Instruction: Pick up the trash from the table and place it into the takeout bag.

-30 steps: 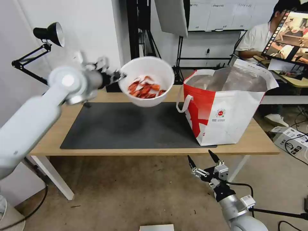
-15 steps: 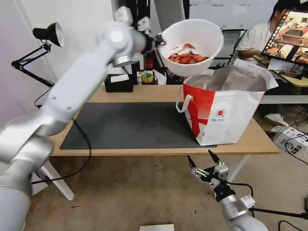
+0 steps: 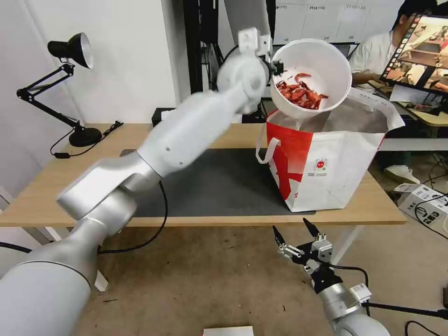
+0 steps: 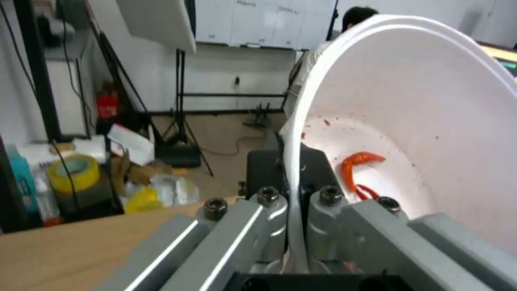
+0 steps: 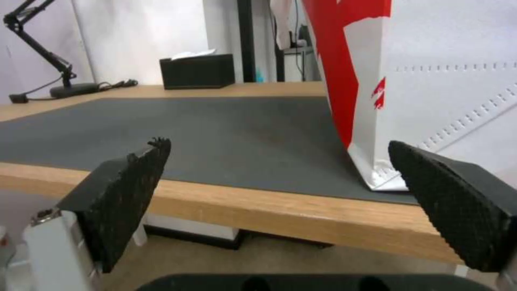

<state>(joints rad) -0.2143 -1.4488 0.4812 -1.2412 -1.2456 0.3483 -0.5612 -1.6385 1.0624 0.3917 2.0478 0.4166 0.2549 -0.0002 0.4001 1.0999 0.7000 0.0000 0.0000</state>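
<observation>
Right gripper [image 5: 280,178] hangs just in front of the table [image 5: 301,218] edge, its black textured pads [image 5: 129,190] spread wide apart. On the table's dark grey mat [image 5: 215,133] stands the red-and-white takeout bag [image 5: 431,89]. Beyond the mat sit a black tissue box [image 5: 196,71] and a desk lamp base [image 5: 72,89].

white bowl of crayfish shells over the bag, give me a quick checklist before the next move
1. Grip: the left pincer clamps the rim of the white plastic bowl of red crayfish shells, rim between its fingers in the left wrist view. Ok.
2. Position: bowl hangs above the open mouth of the big red-and-white takeout bag, near its left edge. Ok.
3. Bag: stands upright on the light wood table, silver-lined mouth open. Ok.
4. Contents: shells lie in the tilted bowl, none seen spilling. Ok.
5. Room inside the bag: interior hidden. Cannot tell.
6. Right pincer: open, low in front of the table edge, away from the bag. Ok.
</observation>
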